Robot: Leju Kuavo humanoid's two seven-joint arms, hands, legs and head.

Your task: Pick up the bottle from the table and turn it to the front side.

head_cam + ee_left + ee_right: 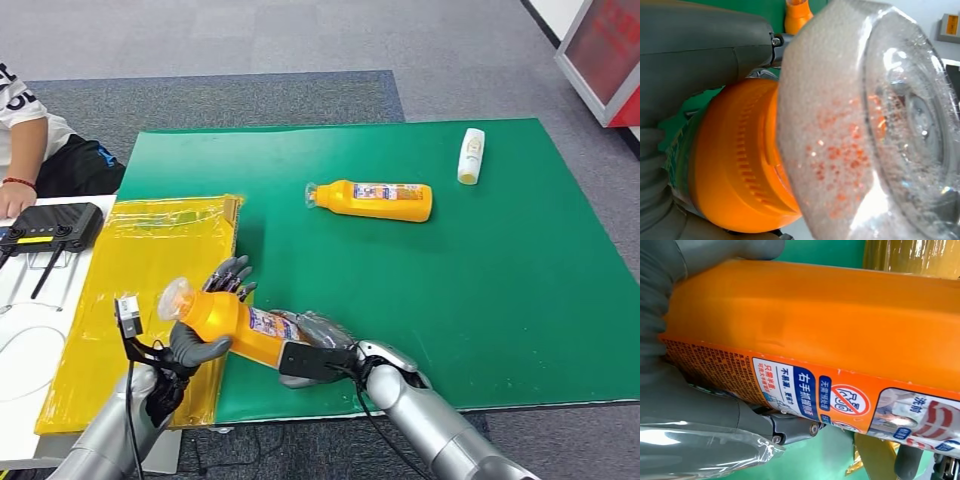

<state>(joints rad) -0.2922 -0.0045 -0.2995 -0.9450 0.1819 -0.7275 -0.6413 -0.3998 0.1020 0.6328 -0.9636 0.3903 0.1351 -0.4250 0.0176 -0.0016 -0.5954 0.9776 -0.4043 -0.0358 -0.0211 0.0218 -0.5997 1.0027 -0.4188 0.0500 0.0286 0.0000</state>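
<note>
Head view: we see the orange bottle (pixel 230 325) lifted off the green mat (pixel 468 300) near its front edge, lying roughly level with the clear cap (pixel 173 297) toward the yellow sheet (pixel 143 250). Our left hand (pixel 202 335) wraps the shoulder just behind the cap, thumb under and fingers over; our right hand (pixel 313 350) grips the base end. A second orange bottle (pixel 373 200) and a small white bottle (pixel 471 156) lie further back on the mat, well apart. Left wrist view: the clear cap (pixel 866 120) sits close to the lens, with the ribbed orange collar (pixel 742 155) behind it and the grey digits around the shoulder. Right wrist view: the flat orange wall (pixel 810 320) and printed label (pixel 810 390) run between grey fingers (pixel 708 410) clamped at the base end. We judge the body stiff plastic, smooth and likely slippery, of moderate weight if full. The flat sides give the surest hold; the cap looks less secure to grip.
</note>
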